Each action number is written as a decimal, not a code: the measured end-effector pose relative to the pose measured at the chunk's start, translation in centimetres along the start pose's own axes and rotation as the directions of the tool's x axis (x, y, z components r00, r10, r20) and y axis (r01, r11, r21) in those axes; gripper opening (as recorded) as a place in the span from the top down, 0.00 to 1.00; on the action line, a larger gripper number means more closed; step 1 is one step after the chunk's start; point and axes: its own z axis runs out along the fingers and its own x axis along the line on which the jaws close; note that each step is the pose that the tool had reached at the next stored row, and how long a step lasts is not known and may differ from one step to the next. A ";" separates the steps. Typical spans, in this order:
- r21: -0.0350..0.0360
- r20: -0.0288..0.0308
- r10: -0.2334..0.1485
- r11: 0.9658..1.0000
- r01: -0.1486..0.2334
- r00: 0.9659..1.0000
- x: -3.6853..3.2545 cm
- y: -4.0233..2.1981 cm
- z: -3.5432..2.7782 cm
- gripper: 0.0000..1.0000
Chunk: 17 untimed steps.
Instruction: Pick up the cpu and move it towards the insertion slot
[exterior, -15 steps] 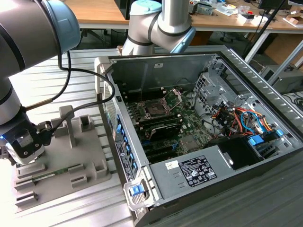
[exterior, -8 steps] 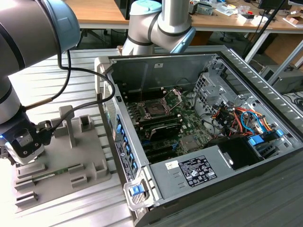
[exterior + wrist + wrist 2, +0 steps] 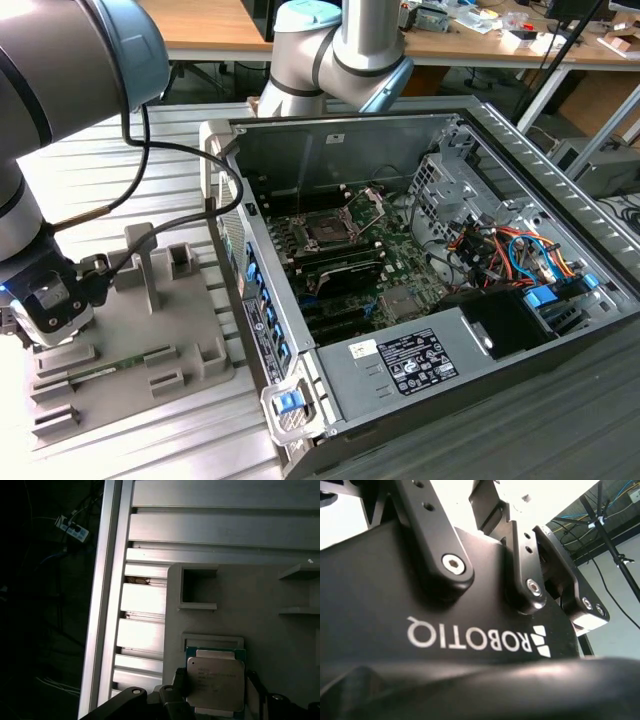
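Silvery cpu (image 3: 216,682) lies flat (insertion slot (image 3: 325,230): dark, square).

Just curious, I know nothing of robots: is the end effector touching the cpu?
Cannot tell. In the first wrist view the end effector flanks the cpu closely, yet neither contact nor a gap shows plainly.

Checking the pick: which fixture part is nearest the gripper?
The cpu, a silvery square at the gripper; the long green memory stick lies farther off.
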 end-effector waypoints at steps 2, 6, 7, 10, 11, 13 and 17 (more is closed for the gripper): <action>0.000 0.000 0.000 1.000 0.000 1.000 0.00 0.00 -0.07 0.45; 0.000 0.000 0.000 1.000 0.000 1.000 0.00 0.01 -0.21 0.45; 0.000 0.000 0.000 1.000 0.000 1.000 0.00 0.01 -0.23 0.45; 0.000 0.000 0.000 1.000 0.000 1.000 0.00 0.02 -0.28 0.45; 0.000 0.000 0.000 1.000 0.000 1.000 0.00 0.02 -0.30 0.45; 0.000 0.000 0.000 1.000 0.000 1.000 0.00 0.02 -0.33 0.45; 0.000 0.000 0.000 1.000 0.000 1.000 0.00 0.02 -0.47 0.45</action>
